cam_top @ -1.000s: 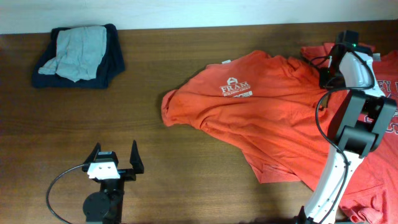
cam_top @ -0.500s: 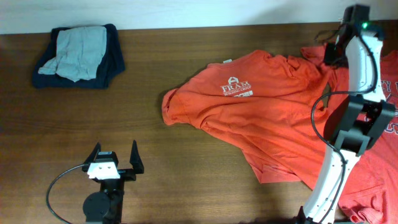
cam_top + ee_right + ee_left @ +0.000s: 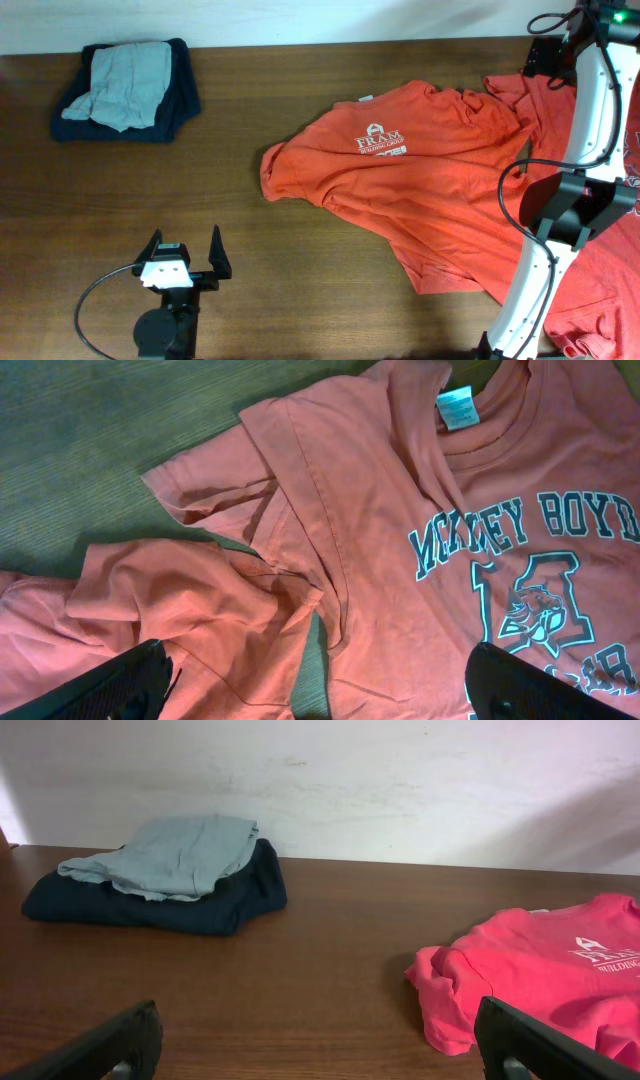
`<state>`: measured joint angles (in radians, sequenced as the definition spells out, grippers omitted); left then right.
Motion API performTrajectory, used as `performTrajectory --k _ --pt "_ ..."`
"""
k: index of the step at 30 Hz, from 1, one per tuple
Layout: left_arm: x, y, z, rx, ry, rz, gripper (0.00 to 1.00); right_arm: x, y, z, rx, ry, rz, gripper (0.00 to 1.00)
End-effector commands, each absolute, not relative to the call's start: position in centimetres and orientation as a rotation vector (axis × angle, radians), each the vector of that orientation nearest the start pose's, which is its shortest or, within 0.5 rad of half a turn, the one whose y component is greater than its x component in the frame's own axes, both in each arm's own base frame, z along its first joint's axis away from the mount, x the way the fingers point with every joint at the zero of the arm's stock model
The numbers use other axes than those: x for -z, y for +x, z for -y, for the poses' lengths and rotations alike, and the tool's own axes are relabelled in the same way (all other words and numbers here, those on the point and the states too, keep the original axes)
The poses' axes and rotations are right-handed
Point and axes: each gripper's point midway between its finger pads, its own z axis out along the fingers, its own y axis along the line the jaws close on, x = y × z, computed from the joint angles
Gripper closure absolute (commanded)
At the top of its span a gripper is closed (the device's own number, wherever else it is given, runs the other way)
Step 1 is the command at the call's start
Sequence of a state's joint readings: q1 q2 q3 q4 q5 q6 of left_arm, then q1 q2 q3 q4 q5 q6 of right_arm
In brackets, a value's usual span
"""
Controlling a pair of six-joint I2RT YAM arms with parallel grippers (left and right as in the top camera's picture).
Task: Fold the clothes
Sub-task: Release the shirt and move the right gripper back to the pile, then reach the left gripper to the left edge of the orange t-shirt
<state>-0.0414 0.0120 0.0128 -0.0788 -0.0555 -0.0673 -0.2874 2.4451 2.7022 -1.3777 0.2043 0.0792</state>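
Note:
An orange-red T-shirt (image 3: 420, 170) with a white logo lies rumpled across the middle of the table, also seen from the left wrist (image 3: 545, 970). A second orange-red shirt (image 3: 600, 290) lies flat at the right edge. In the right wrist view its chest lettering (image 3: 500, 520) and neck label face up, and the first shirt's cloth (image 3: 180, 600) overlaps beside it. My right gripper (image 3: 547, 52) hangs high over the back right, open (image 3: 325, 695), with nothing between its fingers. My left gripper (image 3: 185, 255) rests open at the front left (image 3: 320, 1055), apart from the clothes.
A folded pile of dark navy cloth with a grey garment on top (image 3: 128, 88) sits at the back left (image 3: 160, 875). A white wall runs along the far table edge. Bare brown wood (image 3: 300, 280) lies between my left gripper and the shirts.
My right gripper has opened and risen, moving from over the shirts' overlap toward the far right corner. The cloth stays on the table. The left arm has not moved.

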Motion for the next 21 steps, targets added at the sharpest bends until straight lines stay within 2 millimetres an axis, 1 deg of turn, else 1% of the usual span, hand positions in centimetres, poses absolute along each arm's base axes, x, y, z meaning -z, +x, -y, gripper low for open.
performTrajectory --k 1,13,15,19,21 --pt "-15.7 24.6 0.1 0.027 -0.049 -1.648 0.01 -19.5 51.6 19.0 0.337 0.573 -2.613 0.01" --pt "-15.8 24.6 0.0 0.024 -0.052 -1.642 0.01 -19.5 51.6 19.0 0.337 0.574 -2.613 0.01" --pt "-17.3 24.7 0.2 0.036 -0.044 -1.581 0.01 -19.5 51.6 19.0 0.337 0.574 -2.613 0.01" --pt "-18.9 24.6 0.3 0.044 -0.040 -1.520 0.01 -19.5 51.6 19.0 0.337 0.574 -2.613 0.02" --pt "-20.2 24.5 0.7 0.062 -0.021 -1.482 0.01 -19.5 51.6 19.0 0.337 0.574 -2.613 0.01"
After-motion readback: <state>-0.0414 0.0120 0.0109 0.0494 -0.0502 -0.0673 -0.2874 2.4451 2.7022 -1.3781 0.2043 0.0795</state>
